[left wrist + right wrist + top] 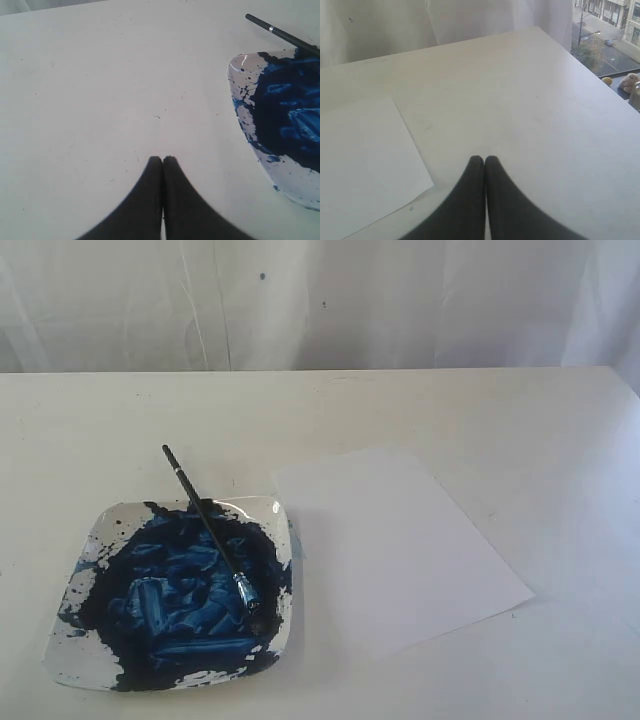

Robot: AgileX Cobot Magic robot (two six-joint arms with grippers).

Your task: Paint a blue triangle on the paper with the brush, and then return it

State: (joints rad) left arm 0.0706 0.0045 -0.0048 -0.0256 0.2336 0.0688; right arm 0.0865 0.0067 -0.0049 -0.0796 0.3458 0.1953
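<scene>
The brush (211, 533) lies slanted across the square white plate (104, 526), its black handle sticking out past the far rim and its dark tip in the blue paint. The paper (400, 545) lies blank to the right of the plate; no blue triangle shows on it. My left gripper (162, 159) is shut with nothing in it, over bare table beside the plate (242, 75), with the brush handle (280, 33) beyond. My right gripper (484, 159) is shut and empty too, just off the corner of the paper (365, 150). Neither gripper appears in the exterior view.
A white curtain (320, 300) hangs behind the white table (500, 410). The table's edge (590, 70) runs close by in the right wrist view, with a street below a window beyond it.
</scene>
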